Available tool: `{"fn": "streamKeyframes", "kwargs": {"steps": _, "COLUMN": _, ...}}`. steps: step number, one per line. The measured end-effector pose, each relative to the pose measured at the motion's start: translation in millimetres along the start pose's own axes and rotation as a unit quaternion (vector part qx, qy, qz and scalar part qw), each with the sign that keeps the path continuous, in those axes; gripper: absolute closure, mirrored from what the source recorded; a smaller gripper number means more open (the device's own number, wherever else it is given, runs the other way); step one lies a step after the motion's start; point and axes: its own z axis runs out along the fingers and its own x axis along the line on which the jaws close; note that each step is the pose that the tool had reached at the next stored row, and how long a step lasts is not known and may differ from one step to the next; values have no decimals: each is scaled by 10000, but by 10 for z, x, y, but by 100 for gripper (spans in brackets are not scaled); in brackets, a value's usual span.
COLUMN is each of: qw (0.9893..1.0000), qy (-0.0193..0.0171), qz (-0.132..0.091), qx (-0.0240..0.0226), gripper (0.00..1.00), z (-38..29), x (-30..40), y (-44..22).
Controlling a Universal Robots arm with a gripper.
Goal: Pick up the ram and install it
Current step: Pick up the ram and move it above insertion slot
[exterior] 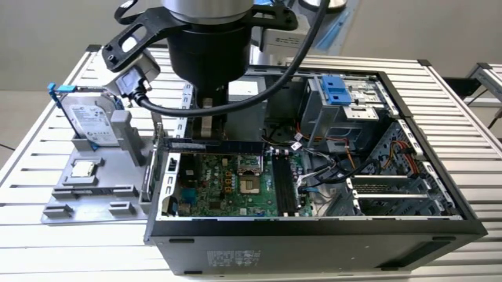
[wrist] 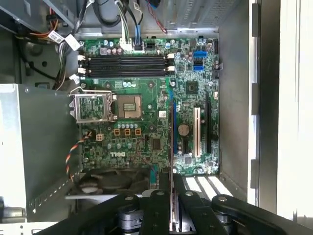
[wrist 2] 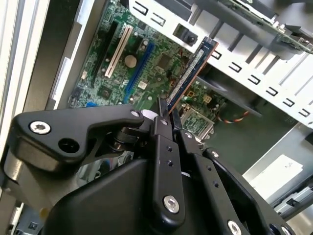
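Your claw [wrist 2: 165,117] is closed on the ram [wrist 2: 188,73], holding it in the air above the motherboard [wrist: 146,132], apart from the black slots [wrist: 124,66]. The stick lies crosswise to those slots; pressed down unturned, it could jam or slip. The first wrist view shows the slots' full run; the exterior view shows the ram's whole length.
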Motion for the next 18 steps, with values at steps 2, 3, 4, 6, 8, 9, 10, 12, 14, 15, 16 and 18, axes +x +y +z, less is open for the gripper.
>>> {"fn": "streamKeyframes", "kwargs": {"steps": 2, "qw": 10000, "qy": 0, "qz": -8, "qx": 0, "gripper": 100, "z": 3, "x": 2, "y": 50}}
{"fn": "streamKeyframes", "kwargs": {"steps": 3, "qw": 10000, "qy": 0, "qz": -12, "qx": 0, "gripper": 100, "z": 5, "x": 4, "y": 77}}
{"fn": "streamKeyframes", "kwargs": {"steps": 4, "qw": 10000, "qy": 0, "qz": -15, "qx": -1, "gripper": 100, "z": 7, "x": 5, "y": 102}}
{"fn": "streamKeyframes", "kwargs": {"steps": 6, "qw": 10000, "qy": 0, "qz": -21, "qx": -1, "gripper": 100, "z": 10, "x": 7, "y": 157}}
{"fn": "streamKeyframes", "kwargs": {"steps": 8, "qw": 10000, "qy": 0, "qz": -27, "qx": -1, "gripper": 100, "z": 12, "x": 10, "y": 211}}
{"fn": "streamKeyframes", "kwargs": {"steps": 9, "qw": 10000, "qy": 0, "qz": -29, "qx": -1, "gripper": 100, "z": 14, "x": 11, "y": 238}}
{"fn": "streamKeyframes", "kwargs": {"steps": 10, "qw": 10000, "qy": 0, "qz": -33, "qx": -1, "gripper": 100, "z": 15, "x": 12, "y": 266}}
{"fn": "streamKeyframes", "kwargs": {"steps": 12, "qw": 10000, "qy": 0, "qz": -39, "qx": -1, "gripper": 100, "z": 17, "x": 15, "y": 320}}
{"fn": "streamKeyframes", "kwargs": {"steps": 14, "qw": 10000, "qy": 0, "qz": -45, "qx": -2, "gripper": 100, "z": 20, "x": 17, "y": 374}}
{"fn": "streamKeyframes", "kwargs": {"steps": 15, "qw": 10000, "qy": 0, "qz": -48, "qx": -2, "gripper": 100, "z": 21, "x": 18, "y": 402}}
{"fn": "streamKeyframes", "kwargs": {"steps": 16, "qw": 10000, "qy": 0, "qz": -51, "qx": -2, "gripper": 100, "z": 22, "x": 19, "y": 428}}
{"fn": "streamKeyframes", "kwargs": {"steps": 18, "qw": 10000, "qy": 0, "qz": -57, "qx": -2, "gripper": 100, "z": 24, "x": 22, "y": 484}}
